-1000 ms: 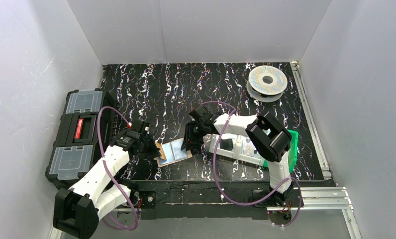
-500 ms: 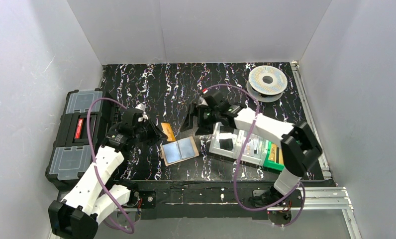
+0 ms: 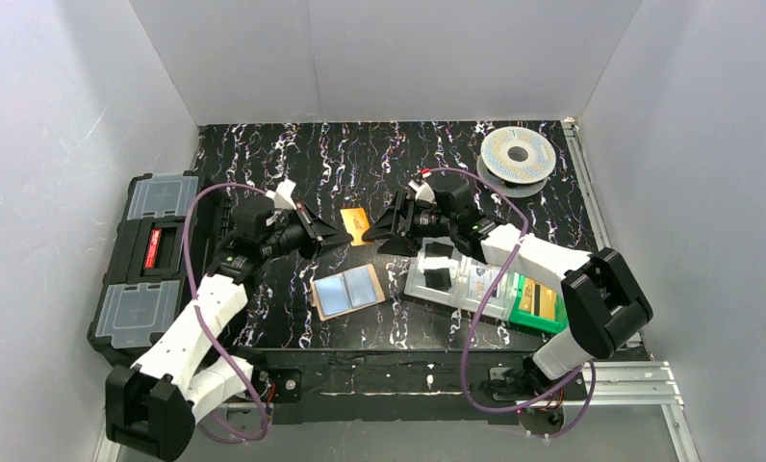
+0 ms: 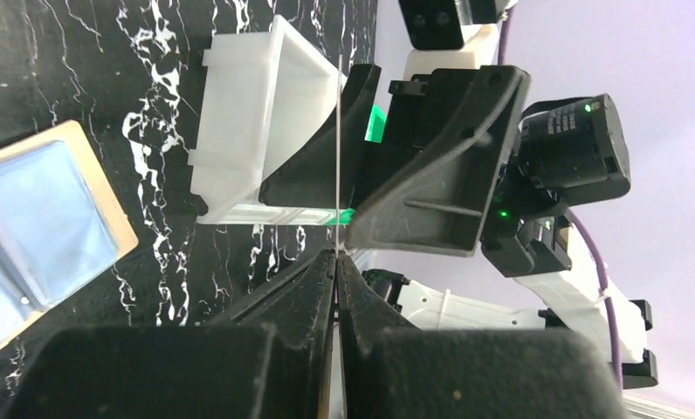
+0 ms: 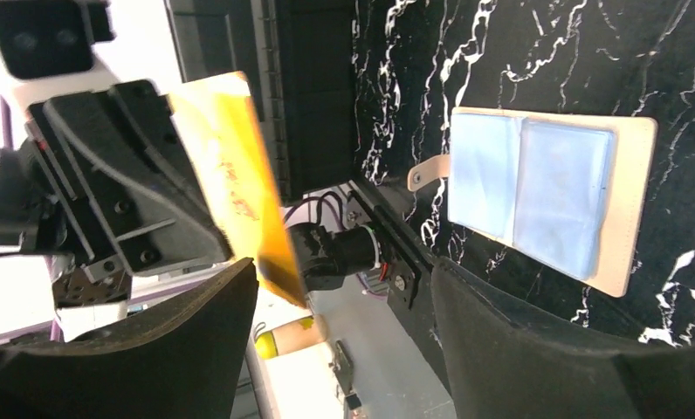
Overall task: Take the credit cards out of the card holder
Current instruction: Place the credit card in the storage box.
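The tan card holder (image 3: pixel 319 310) lies open on the black table, with pale blue plastic sleeves (image 3: pixel 349 291) in both panels. It also shows in the right wrist view (image 5: pixel 634 205) with the sleeves (image 5: pixel 536 188), and in the left wrist view (image 4: pixel 117 229). My left gripper (image 3: pixel 342 236) is shut on a thin yellow-gold piece (image 3: pixel 357 225) and holds it in the air above the table; in the left wrist view (image 4: pixel 337 258) it shows edge-on. My right gripper (image 3: pixel 380 237) is open and faces that piece (image 5: pixel 230 175), whose corner reaches the mouth of the jaws (image 5: pixel 344 279).
A black toolbox (image 3: pixel 153 255) stands at the left edge. A clear compartment tray (image 3: pixel 456 281) and a green bin (image 3: pixel 545 300) lie under the right arm. A filament spool (image 3: pixel 517 156) sits at the back right. White walls enclose the table.
My left gripper has risen from the card holder's left edge and moved right with the yellow-gold piece. My right gripper has left the holder's right edge and turned to face it.
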Controlling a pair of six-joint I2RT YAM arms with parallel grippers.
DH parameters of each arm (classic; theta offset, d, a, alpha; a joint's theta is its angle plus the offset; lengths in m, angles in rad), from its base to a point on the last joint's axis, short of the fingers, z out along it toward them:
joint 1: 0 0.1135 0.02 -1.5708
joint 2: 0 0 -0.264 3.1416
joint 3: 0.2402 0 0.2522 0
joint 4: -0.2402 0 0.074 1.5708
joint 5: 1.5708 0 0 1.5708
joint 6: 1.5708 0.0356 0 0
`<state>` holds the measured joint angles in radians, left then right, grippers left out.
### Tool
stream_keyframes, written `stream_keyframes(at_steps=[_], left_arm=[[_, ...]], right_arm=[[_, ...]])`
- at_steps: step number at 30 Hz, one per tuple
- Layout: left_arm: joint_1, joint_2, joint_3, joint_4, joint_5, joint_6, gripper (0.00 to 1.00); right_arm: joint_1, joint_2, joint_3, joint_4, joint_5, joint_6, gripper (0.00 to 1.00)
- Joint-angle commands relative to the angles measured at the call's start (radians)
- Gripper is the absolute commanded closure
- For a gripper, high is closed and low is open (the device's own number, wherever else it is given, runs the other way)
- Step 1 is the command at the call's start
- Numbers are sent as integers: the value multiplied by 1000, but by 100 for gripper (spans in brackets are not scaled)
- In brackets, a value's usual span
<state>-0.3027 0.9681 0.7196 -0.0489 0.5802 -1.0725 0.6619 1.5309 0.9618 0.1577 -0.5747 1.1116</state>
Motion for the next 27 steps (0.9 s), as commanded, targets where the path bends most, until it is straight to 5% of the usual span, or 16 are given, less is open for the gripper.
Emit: stream_keyframes(at_steps=[1, 9, 16, 18, 22, 27], left_arm=[[5, 56, -24, 139, 135, -52, 100], [5, 104, -56, 238, 211, -78, 100], [5, 132, -29, 173, 237, -24, 99], [5, 136, -13, 121, 229, 11, 87], [3, 132, 27, -47, 185, 110, 43], [2, 142, 96, -252, 91, 236, 13]], right_arm=[[-5, -52, -34, 228, -64, 97, 23], [-5, -52, -68, 296, -62, 139, 54], [-5, -51, -72, 267, -43, 129, 99], [-5, -60, -71, 235, -29, 109, 99], [-5, -97, -71, 113, 30, 34, 99], [-7, -204, -75, -143, 173, -79, 99]])
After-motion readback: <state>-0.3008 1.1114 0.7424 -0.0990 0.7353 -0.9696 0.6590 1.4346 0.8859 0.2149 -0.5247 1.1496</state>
